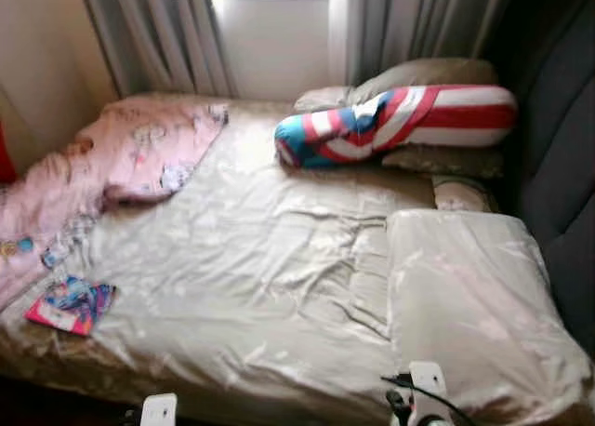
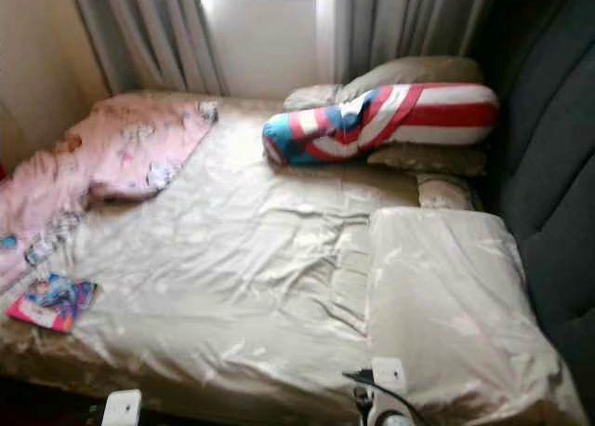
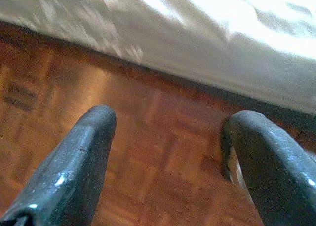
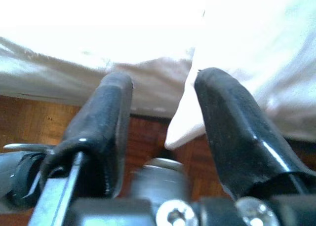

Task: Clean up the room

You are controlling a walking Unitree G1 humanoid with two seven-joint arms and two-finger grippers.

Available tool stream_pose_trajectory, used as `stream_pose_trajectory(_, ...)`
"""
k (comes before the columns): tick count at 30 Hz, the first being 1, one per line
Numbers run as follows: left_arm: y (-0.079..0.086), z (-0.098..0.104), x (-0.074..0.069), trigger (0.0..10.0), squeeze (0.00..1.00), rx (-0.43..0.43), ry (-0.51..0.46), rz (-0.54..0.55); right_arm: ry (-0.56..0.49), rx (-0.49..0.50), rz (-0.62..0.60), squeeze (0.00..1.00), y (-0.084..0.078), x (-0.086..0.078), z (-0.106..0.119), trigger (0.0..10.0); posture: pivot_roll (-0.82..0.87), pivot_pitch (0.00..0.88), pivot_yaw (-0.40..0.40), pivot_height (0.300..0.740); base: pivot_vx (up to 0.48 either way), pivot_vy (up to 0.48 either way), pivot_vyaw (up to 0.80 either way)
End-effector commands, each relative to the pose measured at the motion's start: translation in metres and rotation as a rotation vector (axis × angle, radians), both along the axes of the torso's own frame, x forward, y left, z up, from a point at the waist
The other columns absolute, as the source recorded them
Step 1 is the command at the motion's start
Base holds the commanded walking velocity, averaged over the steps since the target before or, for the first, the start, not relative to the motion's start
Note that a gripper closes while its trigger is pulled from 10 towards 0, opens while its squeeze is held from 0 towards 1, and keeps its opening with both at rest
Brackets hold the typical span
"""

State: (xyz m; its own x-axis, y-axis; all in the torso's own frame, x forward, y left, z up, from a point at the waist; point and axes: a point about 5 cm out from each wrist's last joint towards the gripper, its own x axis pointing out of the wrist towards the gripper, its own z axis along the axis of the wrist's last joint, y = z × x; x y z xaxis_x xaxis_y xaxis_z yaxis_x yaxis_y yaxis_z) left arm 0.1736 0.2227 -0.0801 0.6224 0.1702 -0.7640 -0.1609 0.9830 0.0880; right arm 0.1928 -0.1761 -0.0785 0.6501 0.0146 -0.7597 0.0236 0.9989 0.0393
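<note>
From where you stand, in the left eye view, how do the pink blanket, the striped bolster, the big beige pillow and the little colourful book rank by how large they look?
1. Beige pillow and pink blanket: they look about alike; the pillow lies nearer, so I won't rank them.
2. Striped bolster, farther back.
3. Colourful book, clearly smallest.

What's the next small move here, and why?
Probably raise the left tool toward the small colourful book at the near left corner of the beige-sheeted bed. It is the loose item closest to that arm, and the left tool is open, low beside the bed over the wooden parquet floor, holding nothing. The right tool is open near the bed's edge.
</note>
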Motion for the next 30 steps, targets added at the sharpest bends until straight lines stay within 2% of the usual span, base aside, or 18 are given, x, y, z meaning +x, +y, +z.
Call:
stream_pose_trajectory(1, -0.0027, -0.0018, -0.0021, 10.0, 0.0, 0.0, 0.014, -0.003, 0.028, -0.011, -0.031, 0.0, -0.0086, -0.01, -0.0042, 10.0, -0.09, 0.015, 0.047, 0.74, 0.0, 0.48, 0.0)
stream_pose_trajectory(30, -0.0021, -0.0022, -0.0026, 10.0, 0.0, -0.001, 0.02, 0.017, 0.04, -0.011, -0.018, 0.0, -0.0096, -0.0121, -0.0052, 10.0, -0.09, 0.027, 0.031, 0.74, 0.0, 0.48, 0.0)
